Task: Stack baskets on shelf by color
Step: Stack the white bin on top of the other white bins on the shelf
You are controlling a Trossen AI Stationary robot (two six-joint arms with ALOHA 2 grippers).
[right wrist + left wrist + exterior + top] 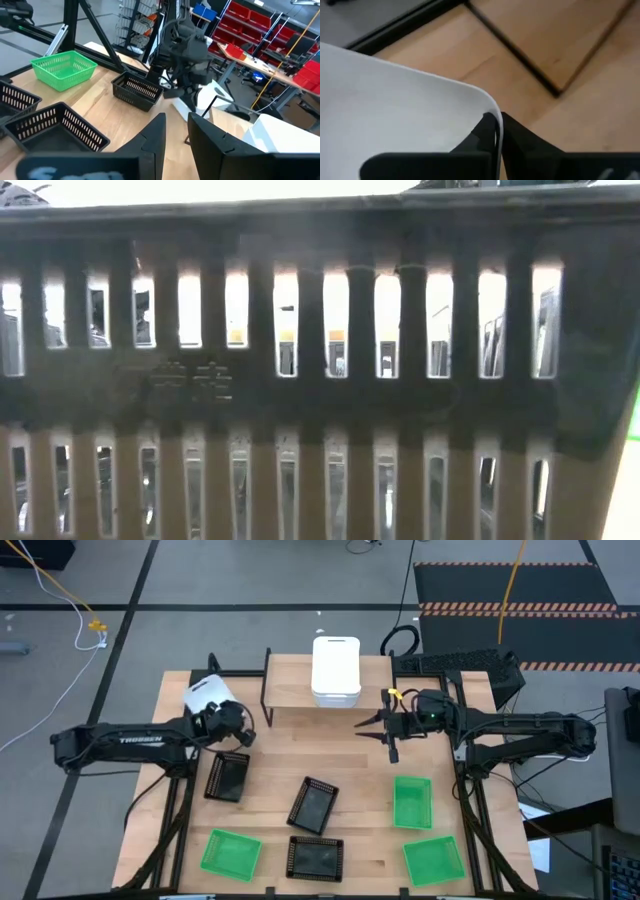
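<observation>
In the high view my left gripper (pixel 228 725) is shut on a white basket (pixel 208 695) near the table's far left, just left of the shelf (pixel 295 692). A stack of white baskets (pixel 336 668) stands on the shelf's board. My right gripper (pixel 378 735) hangs open in front of the shelf's right end and touches nothing. Three black mesh baskets (pixel 227 777), (pixel 313 805), (pixel 315 856) and three green baskets (pixel 230 852), (pixel 412 802), (pixel 435 860) rest on their bases on the table. My left gripper pinches one side wall of the white basket at its rim (pixel 492 112), close to a rounded corner. One finger (pixel 482 132) is inside the basket and the other finger (pixel 525 145) outside. The basket sits tilted in the hold, above the table's far left part.
A black mesh basket wall (pixel 320 380) fills the low view and hides the table behind it. The shelf's black metal frame (pixel 520 55) runs close by the held basket. Bare wood lies between the shelf and the black baskets (pixel 300 745). Room shelving and red bins (pixel 265 30) stand beyond the table.
</observation>
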